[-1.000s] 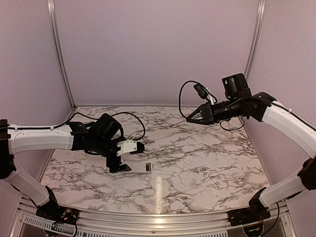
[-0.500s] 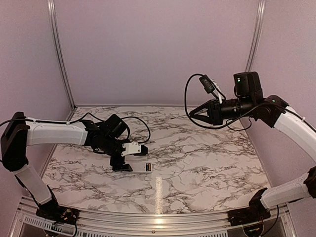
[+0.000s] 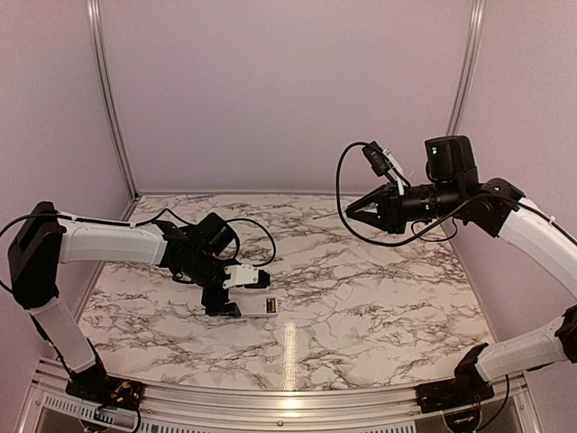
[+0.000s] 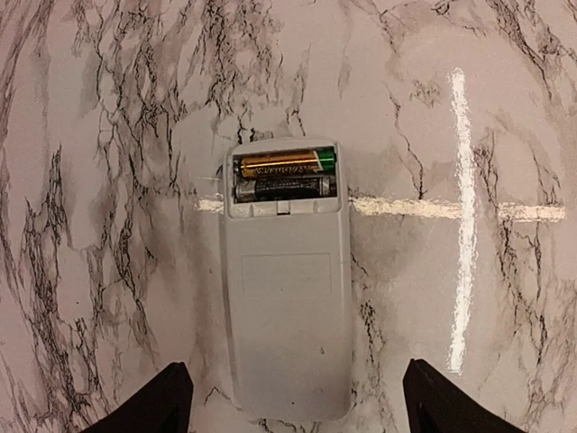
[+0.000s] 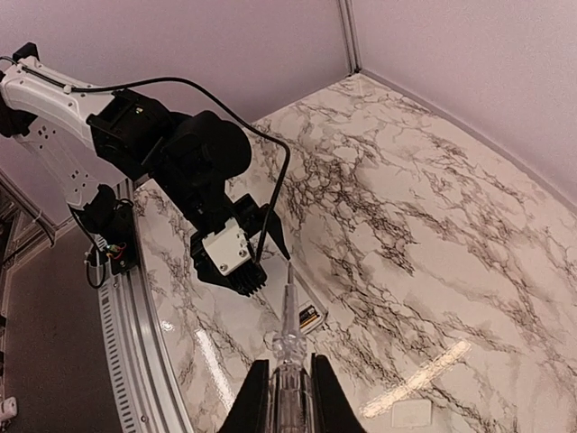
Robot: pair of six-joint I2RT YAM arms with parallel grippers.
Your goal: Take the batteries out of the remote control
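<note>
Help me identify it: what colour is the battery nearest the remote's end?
Gold with a green tip; the battery shows best in the left wrist view.

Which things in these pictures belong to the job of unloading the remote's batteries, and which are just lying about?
Belong to the job:
remote control, back up, compartment uncovered
batteries, both in the compartment
left claw, open over the remote
right claw, shut on a clear pointed tool

Lying about:
small flat white piece on the marble table
</note>
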